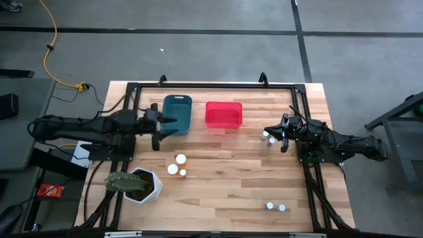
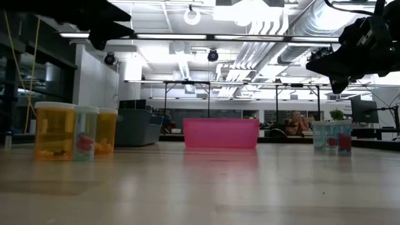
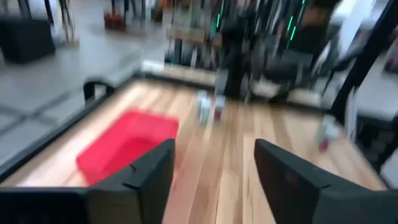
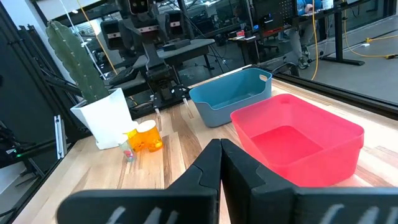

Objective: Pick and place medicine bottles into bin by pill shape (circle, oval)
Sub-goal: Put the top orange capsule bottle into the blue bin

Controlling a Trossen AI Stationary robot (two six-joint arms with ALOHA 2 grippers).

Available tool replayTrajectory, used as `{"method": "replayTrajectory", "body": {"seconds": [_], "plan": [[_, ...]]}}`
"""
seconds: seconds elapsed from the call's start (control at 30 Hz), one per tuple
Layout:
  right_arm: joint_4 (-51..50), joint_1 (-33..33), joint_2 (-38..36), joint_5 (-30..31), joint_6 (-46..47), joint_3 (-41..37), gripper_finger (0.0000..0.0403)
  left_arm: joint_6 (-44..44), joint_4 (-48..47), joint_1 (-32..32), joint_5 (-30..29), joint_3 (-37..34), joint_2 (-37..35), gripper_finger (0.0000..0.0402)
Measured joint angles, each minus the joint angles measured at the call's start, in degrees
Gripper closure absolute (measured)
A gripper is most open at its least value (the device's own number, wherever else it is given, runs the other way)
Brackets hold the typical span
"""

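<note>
Overhead, my left gripper (image 1: 160, 127) hovers at the teal bin (image 1: 176, 113), near the bench's far edge, with the red bin (image 1: 223, 114) just beside that tub. My right gripper (image 1: 277, 134) hangs by the bench's right edge, and two capped medicine bottles (image 1: 268, 137) stand right at its tips, toward the bench's middle. Three more bottles (image 1: 177, 165) cluster toward the left, next to the white hexagonal plant pot (image 1: 147, 184), and a last pair (image 1: 275, 207) sits near the front right corner.

From bench height, amber bottles (image 2: 69, 130) stand upright, long axes vertical, so I judge a side-on or top grasp suits them.

Through my left wrist camera, my fingers (image 3: 144, 180) are spread apart with nothing between them, and the red bin (image 3: 125, 145) lies ahead.

Through my right wrist camera, my fingers (image 4: 200, 177) are pressed together, empty; the red bin (image 4: 300, 140) and teal bin (image 4: 233, 94) lie beyond. My right arm is nearest the pair at its tips; I would need to part my fingers first.
</note>
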Motion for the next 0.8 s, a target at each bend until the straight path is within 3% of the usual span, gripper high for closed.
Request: {"method": "replayTrajectory", "body": {"seconds": [0.13,0.3,0.47,0.8], "plan": [[-0.01,0.00,0.01,0.00,0.01,0.00,0.0403,-0.46,-12.87,-0.83,1.09,9.83,7.59,0.0145],[0.01,0.00,0.01,0.01,0.01,0.00,0.0403,-0.10,-19.49,-4.55,4.12,16.63,16.05,0.0119],[0.01,-0.01,0.00,-0.01,0.00,0.00,0.0403,3.33,-20.25,-10.41,3.32,18.74,23.15,0.0117],[0.00,0.01,0.01,0.00,0.00,0.00,0.0403,10.51,-21.95,-19.68,-5.04,18.81,34.57,0.0119]]}}
